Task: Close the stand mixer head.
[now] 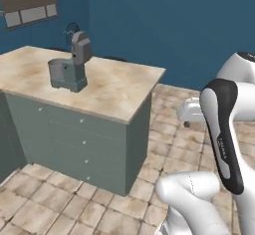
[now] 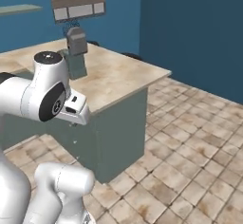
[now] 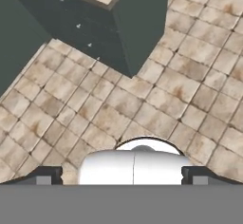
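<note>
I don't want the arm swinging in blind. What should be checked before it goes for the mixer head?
1. Mixer head tilted up, needing closing: ok.
2. Mixer upright on the counter: ok.
3. Space above the head free: ok.
4. Gripper near the head: not ok; it points down at the floor beside the counter.
5. Fingers spread apart, nothing between: ok.
6. Whisk over the bowl: not ok; it is up at the top of the raised head.

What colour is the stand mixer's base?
Teal-green on the stand mixer base, under the raised dark grey head; clearest in the left base view.
</note>
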